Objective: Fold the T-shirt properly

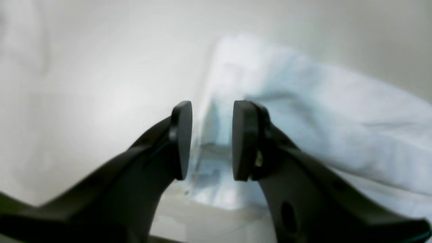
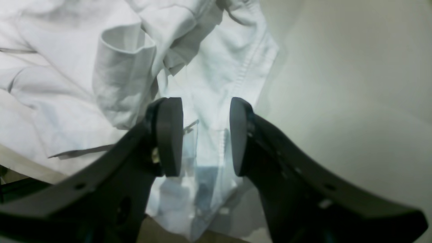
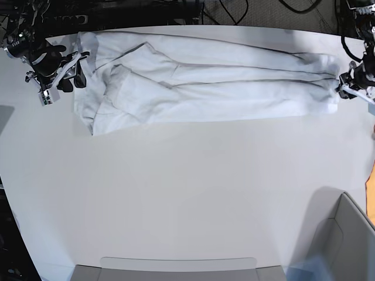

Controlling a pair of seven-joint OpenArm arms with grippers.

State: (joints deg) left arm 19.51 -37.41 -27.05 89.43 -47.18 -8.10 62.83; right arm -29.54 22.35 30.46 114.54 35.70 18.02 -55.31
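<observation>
The T-shirt (image 3: 205,88) lies stretched out long across the far side of the white tabletop (image 3: 187,193), folded lengthwise into a band with 2 or 3 soft creases running along it and a rumpled sleeve bunched at the end by the right gripper.

The right gripper (image 2: 206,138) stands with its jaws parted to a moderate gap, clamped on nothing. Between and just beyond its 2 pads (image 2: 170,136) the shirt's stitched hem edge shows, with the crumpled sleeve cuff (image 2: 125,74) off to the pad's outer side; bare table lies past the other pad. Whether the pads touch the cloth, I cannot tell.

The left gripper (image 1: 212,140) is likewise parted by a moderate gap, gripping nothing. The opposite end of the shirt sits directly in front of and between its jaws, a blurred fold edge (image 1: 209,158) running through the gap, the rest of the cloth spreading away behind 1 jaw, plain tabletop behind the other.
</observation>
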